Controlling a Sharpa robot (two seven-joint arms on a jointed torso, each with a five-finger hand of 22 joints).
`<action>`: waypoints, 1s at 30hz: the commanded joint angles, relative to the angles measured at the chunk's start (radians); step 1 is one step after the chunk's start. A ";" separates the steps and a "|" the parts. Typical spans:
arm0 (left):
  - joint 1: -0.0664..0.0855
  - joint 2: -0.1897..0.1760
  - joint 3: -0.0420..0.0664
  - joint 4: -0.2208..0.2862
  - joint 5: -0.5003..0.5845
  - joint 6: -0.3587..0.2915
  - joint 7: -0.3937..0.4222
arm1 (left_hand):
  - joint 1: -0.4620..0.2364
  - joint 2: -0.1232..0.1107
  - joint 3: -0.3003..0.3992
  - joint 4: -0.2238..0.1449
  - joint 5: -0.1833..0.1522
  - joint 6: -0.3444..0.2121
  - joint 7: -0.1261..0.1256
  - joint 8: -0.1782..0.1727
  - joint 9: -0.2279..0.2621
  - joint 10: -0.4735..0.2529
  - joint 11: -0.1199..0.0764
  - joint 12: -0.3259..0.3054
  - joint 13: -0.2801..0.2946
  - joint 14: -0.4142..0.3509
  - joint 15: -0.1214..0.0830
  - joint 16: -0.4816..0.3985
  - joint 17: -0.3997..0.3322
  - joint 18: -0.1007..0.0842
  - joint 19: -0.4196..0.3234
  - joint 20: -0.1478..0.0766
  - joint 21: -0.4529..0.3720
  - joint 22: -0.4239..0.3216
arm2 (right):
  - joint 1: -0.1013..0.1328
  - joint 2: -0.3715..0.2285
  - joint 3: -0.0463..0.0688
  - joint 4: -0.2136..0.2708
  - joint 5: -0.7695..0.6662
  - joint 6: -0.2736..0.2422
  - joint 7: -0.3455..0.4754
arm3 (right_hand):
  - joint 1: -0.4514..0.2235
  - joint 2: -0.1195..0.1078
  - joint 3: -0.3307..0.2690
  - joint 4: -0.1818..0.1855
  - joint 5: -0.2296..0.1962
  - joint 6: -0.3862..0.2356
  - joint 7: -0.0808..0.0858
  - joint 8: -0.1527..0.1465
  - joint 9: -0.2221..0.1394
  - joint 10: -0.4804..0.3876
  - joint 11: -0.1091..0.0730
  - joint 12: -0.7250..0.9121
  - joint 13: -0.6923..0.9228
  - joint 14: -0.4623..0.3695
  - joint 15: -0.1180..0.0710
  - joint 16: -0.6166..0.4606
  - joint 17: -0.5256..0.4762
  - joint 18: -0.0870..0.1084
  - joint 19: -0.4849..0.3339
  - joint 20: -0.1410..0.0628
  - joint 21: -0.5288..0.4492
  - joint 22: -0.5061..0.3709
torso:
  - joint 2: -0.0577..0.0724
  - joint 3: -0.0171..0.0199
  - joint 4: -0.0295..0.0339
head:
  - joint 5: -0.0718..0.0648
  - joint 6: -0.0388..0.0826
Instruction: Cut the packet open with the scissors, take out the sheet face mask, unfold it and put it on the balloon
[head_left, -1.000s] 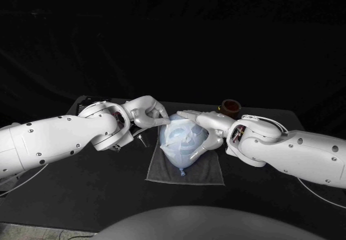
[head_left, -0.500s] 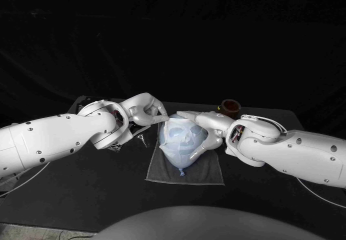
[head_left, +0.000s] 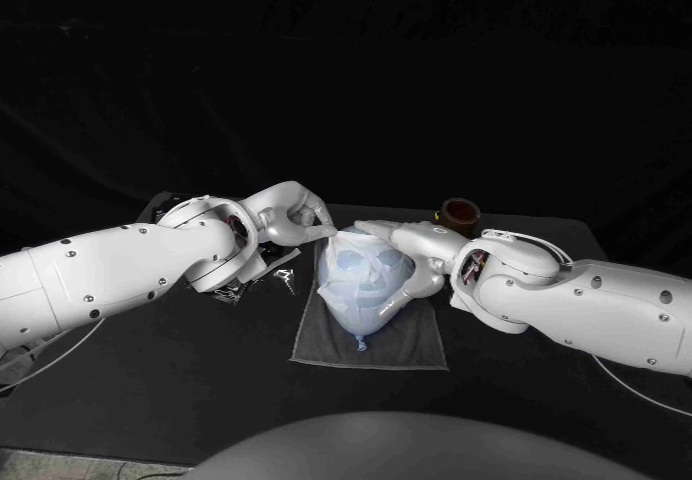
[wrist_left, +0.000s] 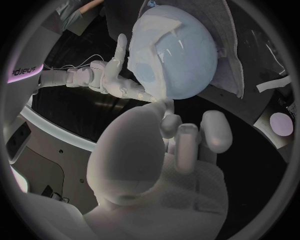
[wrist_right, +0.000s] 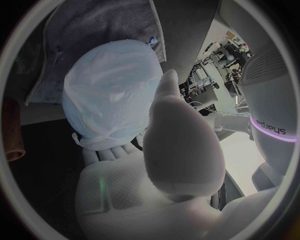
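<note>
Fitting step, I judge: mask (head_left: 361, 272) draped over balloon (head_left: 358, 322) on the towel (head_left: 411, 345) on the counter (head_left: 173, 385), right robot hand (head_left: 411, 250) cradling the balloon with fingers spread, left robot hand (head_left: 296, 218) curled at the mask's edge, pinching or not I cannot tell; next, smooth that edge down.

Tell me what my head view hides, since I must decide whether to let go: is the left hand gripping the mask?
Observer: The left wrist view shows one fingertip of the left hand at the edge of the mask; I cannot confirm a pinch.
Operator: And the right hand?
Observer: In the right wrist view the right hand cups the balloon, with fingers against it and the thumb raised alongside.
</note>
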 joint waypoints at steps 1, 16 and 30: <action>0.003 0.008 0.002 -0.012 -0.032 -0.019 0.026 | -0.004 -0.001 0.035 -0.030 0.002 -0.005 -0.001 0.019 0.102 0.028 -0.018 0.005 0.004 0.069 -0.005 0.006 0.149 -0.007 0.000 -0.003 0.006 0.002 | -0.004 0.000 -0.003 0.002 -0.012 0.004 -0.016 | 0.010 -0.002 0.004 0.000 0.006 0.003 0.012 0.006 0.002 0.011 -0.002 0.004 0.002 0.008 0.003 0.006 0.001 0.008 0.010 0.000 0.005 0.002 | 0.001 -0.0002 0.0004 | -0.003 0.000; 0.008 0.034 0.006 -0.046 -0.084 -0.076 0.049 | -0.008 -0.007 0.041 -0.032 0.002 -0.005 -0.001 0.023 0.107 0.032 -0.018 0.009 0.010 0.072 -0.006 0.010 0.159 -0.008 0.003 -0.003 0.010 0.009 | -0.004 0.003 -0.003 -0.002 -0.013 -0.005 -0.028 | 0.019 0.000 0.007 0.000 0.006 0.007 0.025 0.008 0.004 0.022 -0.004 0.005 0.002 0.017 0.001 0.009 0.004 0.008 0.018 0.000 0.007 0.005 | 0.000 -0.0002 0.0001 | -0.006 0.000; 0.013 0.050 0.013 -0.081 -0.095 -0.057 0.013 | -0.033 -0.031 0.038 -0.023 0.001 -0.033 0.005 0.013 0.109 -0.011 -0.013 -0.033 -0.056 0.069 -0.002 0.007 0.149 -0.006 -0.005 -0.002 0.004 -0.002 | -0.007 0.006 -0.003 -0.005 -0.017 -0.011 -0.039 | 0.028 0.000 0.012 0.000 0.006 0.009 0.033 0.010 0.005 0.028 -0.006 0.005 0.003 0.022 0.000 0.010 0.006 0.008 0.022 0.000 0.009 0.007 | 0.000 0.0005 0.0001 | -0.008 0.000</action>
